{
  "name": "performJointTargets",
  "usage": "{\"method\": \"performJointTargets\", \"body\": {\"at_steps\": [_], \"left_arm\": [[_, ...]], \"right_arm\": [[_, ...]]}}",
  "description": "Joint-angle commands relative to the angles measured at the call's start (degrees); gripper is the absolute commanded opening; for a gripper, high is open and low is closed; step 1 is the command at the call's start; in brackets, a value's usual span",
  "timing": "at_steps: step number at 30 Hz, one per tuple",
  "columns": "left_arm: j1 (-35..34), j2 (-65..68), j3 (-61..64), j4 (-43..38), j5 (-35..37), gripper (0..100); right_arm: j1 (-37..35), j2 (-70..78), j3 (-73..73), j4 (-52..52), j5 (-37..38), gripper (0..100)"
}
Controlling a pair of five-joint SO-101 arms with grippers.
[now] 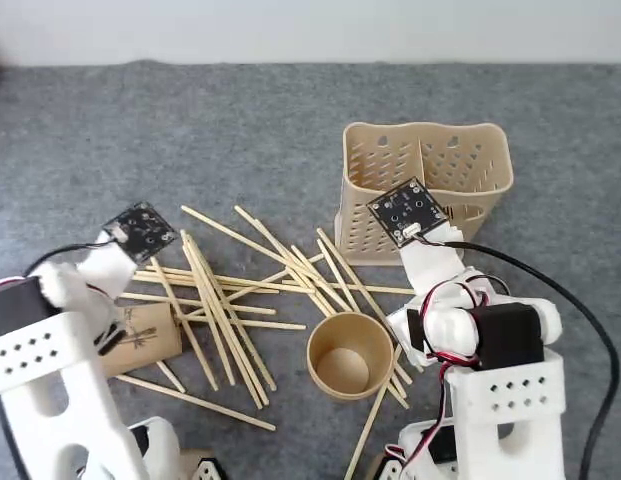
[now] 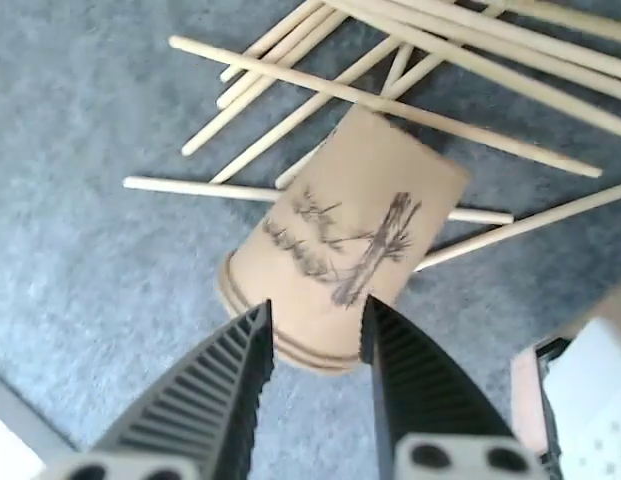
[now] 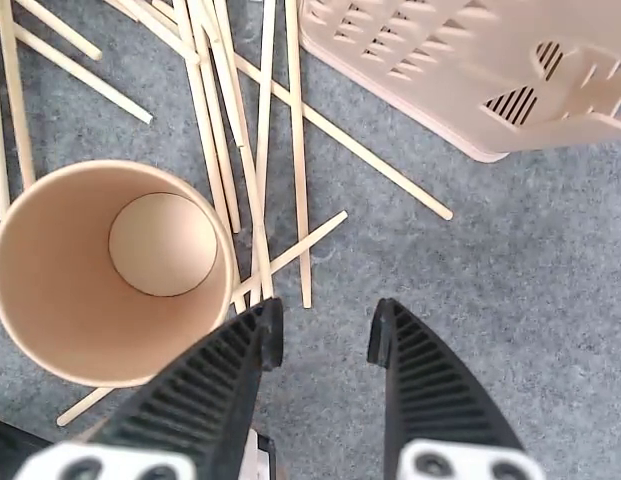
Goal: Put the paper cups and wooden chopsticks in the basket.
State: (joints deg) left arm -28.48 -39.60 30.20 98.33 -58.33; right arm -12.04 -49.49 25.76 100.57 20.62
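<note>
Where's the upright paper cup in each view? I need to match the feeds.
High view: upright cup, low centre, mouth up.
Right wrist view: upright cup beside the right gripper.
Left wrist view: a second cup, lying on its side.
Shared landmark: the scattered chopsticks.

Open right gripper (image 3: 323, 330) above carpet, beside upright paper cup (image 3: 110, 270), chopsticks (image 3: 255, 150), basket (image 3: 470, 70).

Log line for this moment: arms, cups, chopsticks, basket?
left jaws: open, over lying cup | right jaws: open, beside upright cup | chopsticks: scattered on table | basket: upright, cups and chopsticks outside it
</note>
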Motion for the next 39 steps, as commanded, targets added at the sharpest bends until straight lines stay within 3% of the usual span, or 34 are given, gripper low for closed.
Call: {"method": "performJointTargets", "body": {"at_steps": [1, 9, 13, 18, 21, 31, 39], "left_arm": [[-3.78, -1.58, -4.09, 1.14, -4.40, 14], [-15.38, -1.58, 0.92, -0.97, -20.04, 17], [-19.96, -1.58, 8.04, -13.36, -21.63, 23], [-21.98, -1.58, 19.74, -31.82, -21.80, 24], [-22.24, -1.58, 23.69, -37.10, -21.98, 24], [-25.05, -1.67, 20.97, -30.77, -28.57, 24], [-33.85, -1.67, 13.41, -12.75, -46.24, 24]], "right_arm": [[0.66, -1.71, -1.93, 2.07, 0.18, 15.4], [0.48, -1.71, -1.93, 2.15, 0.18, 15.4], [0.40, -1.71, -1.93, 2.15, 0.18, 15.4], [0.40, -1.71, -1.93, 2.15, 0.26, 15.4], [0.40, -1.71, -1.93, 2.15, 0.26, 15.4], [0.40, -1.71, -1.93, 2.15, 0.35, 15.4], [0.31, -1.27, -1.93, 1.89, 0.26, 15.4]]}}
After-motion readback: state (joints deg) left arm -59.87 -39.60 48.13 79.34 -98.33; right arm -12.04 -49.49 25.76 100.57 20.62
